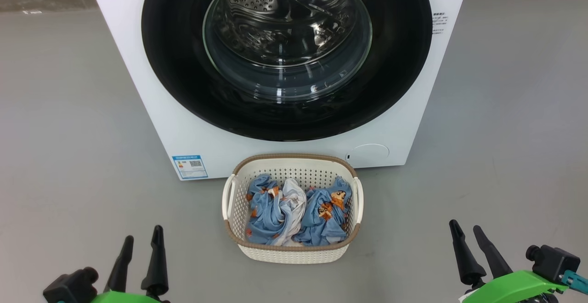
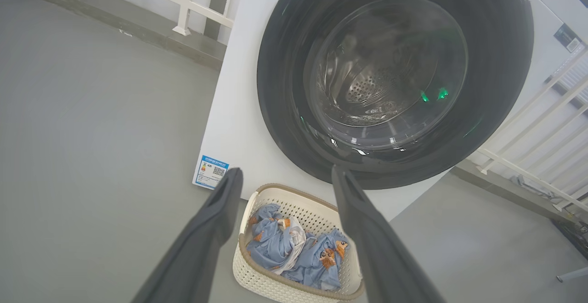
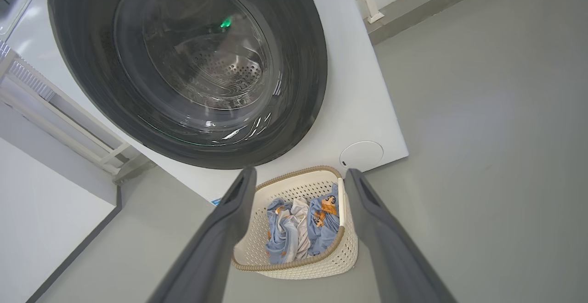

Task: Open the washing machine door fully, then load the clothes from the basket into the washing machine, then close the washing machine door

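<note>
The washer [image 1: 183, 142] stands on the grey floor [image 1: 69, 133] at the far side, its door [image 1: 287, 50] shut flat against the front, the steel drum showing through the glass. The basket [image 1: 294, 157] sits on the floor just before the washer, below the door's lower edge, and the clothes [image 1: 294, 211] lie bunched inside it – blue printed pieces with a white one between them.

The left hand [image 1: 144, 234] hangs near and to the left of the basket, the right hand [image 1: 464, 226] near and to the right. Both stand wide, hold nothing and are well apart from the basket – it is the one thing between them and the washer.

A blue sticker [image 1: 189, 166] is low on the washer's left, a round flap [image 1: 367, 152] low on its right. A white railing [image 2: 183, 4] runs behind the washer.
</note>
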